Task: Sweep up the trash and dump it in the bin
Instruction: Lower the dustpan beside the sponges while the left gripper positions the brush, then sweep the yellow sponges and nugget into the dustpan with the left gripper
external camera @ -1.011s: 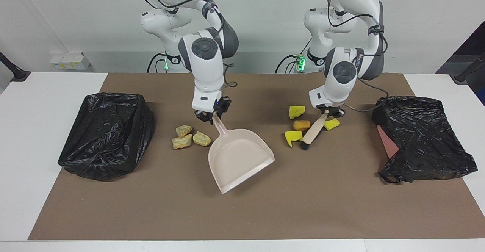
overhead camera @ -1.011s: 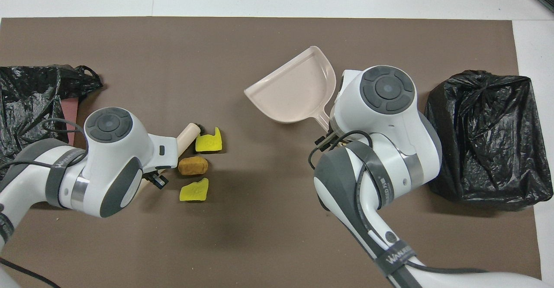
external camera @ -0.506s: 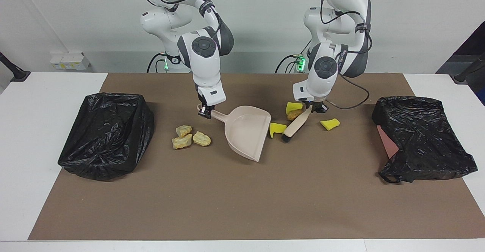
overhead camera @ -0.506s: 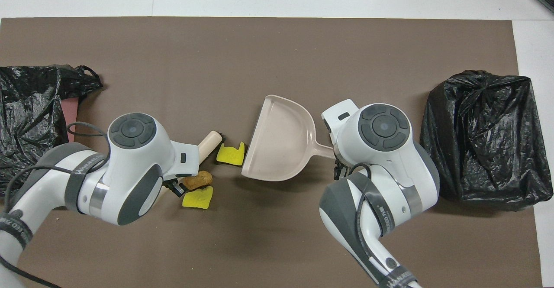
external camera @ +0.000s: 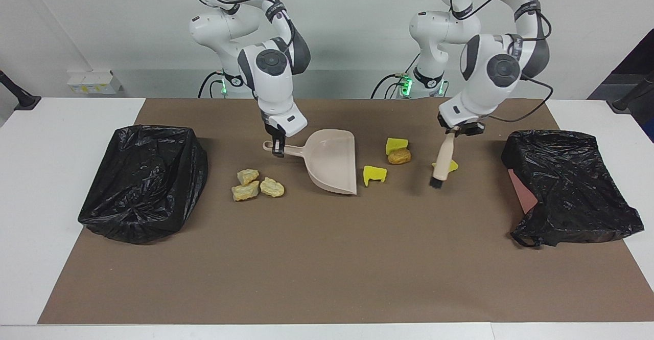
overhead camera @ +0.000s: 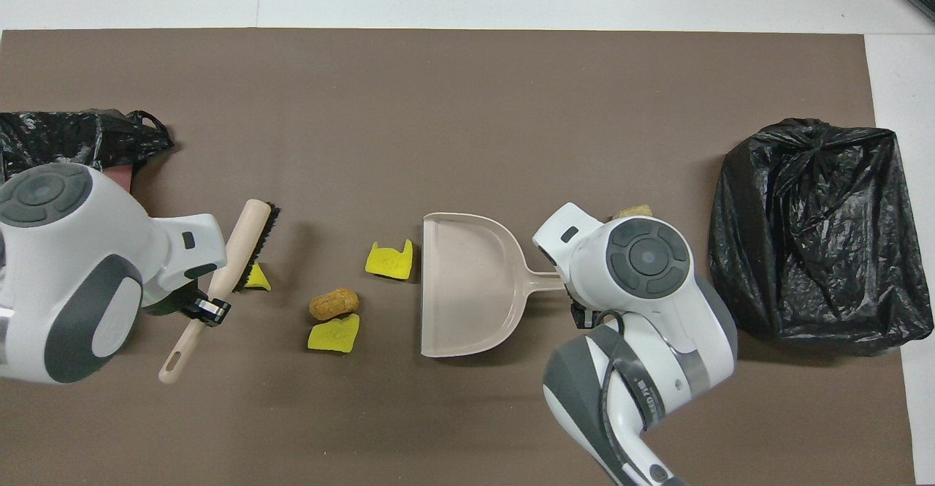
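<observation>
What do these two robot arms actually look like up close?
Both arms are glossy white with rounded dark grey joint sections and round grey caps. Black cables loop along them, and a grey band carries small lettering. The left gripper and the right gripper are small and black under white wrist blocks.

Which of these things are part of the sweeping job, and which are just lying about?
Job: dustpan, brush, yellow sponge pieces, brown lump, pale crumbly chunks, two black-bagged bins.
Lying about: white box off the mat's corner.

Facing cam sat high across the table, looking at both arms; overhead looked steeply down; both shared the brown mat [external camera: 327, 278]
</observation>
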Tool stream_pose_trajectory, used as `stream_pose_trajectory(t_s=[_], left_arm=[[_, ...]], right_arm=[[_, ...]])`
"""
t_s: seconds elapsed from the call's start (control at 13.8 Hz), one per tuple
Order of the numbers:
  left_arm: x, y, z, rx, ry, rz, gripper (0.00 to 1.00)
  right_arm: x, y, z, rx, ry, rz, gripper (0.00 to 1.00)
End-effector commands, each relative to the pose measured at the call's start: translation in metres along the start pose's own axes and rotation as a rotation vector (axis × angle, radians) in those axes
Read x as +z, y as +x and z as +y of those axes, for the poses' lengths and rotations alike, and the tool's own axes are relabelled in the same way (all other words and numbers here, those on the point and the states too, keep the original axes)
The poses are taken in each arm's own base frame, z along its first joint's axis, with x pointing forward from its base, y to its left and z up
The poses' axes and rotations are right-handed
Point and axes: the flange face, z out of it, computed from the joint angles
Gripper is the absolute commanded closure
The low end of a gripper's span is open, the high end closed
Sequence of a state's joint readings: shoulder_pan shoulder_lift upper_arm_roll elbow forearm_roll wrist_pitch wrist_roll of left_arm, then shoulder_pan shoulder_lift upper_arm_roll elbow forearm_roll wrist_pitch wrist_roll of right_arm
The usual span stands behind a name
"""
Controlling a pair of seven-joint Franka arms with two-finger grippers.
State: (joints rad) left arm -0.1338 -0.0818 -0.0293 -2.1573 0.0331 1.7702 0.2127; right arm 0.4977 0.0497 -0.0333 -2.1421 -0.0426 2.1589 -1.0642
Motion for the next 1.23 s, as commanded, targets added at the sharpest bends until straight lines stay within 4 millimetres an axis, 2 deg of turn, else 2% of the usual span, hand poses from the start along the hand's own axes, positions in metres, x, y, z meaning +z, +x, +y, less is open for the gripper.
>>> stream_pose_trajectory(t_s=[0.0,0.07,0.14,0.29,0.43,0.58,0.65,1.01,1.16], left_arm=[[0.012,-0.024,-0.041,-0.161,-0.042,-0.014,1.00],[0.017,-0.034,-0.062,-0.216,-0.058,-0.008,1.00],[0.026,-0.045,-0.075,-0.253,-0.069,-0.015,1.00],[0.051,-0.052,-0.071,-0.300,-0.080,-0.053,1.00],[0.070,-0.047,-0.052,-0.360,-0.057,-0.022,1.00],[0.073,-0.035,-0.011,-0.397,-0.036,-0.025,1.00],[0.073,-0.029,0.016,-0.435,-0.049,-0.026,1.00],[0.078,-0.018,0.122,-0.534,-0.089,-0.037,1.00],[0.083,-0.007,0.167,-0.579,-0.149,0.002,1.00]], right_arm=[[0.005,0.023,-0.020,0.054,-0.012,-0.010,1.00],[0.006,0.026,-0.023,0.094,-0.018,-0.022,1.00],[0.009,0.026,-0.023,0.110,-0.026,-0.037,1.00],[0.021,0.034,-0.026,0.084,-0.023,-0.063,1.00],[0.024,0.043,-0.032,0.074,-0.027,-0.079,1.00],[0.024,0.044,-0.031,0.077,-0.027,-0.079,1.00],[0.025,0.043,-0.031,0.087,-0.027,-0.079,1.00],[0.025,0.044,-0.032,0.108,-0.027,-0.080,1.00],[0.025,0.044,-0.032,0.112,-0.027,-0.080,1.00]])
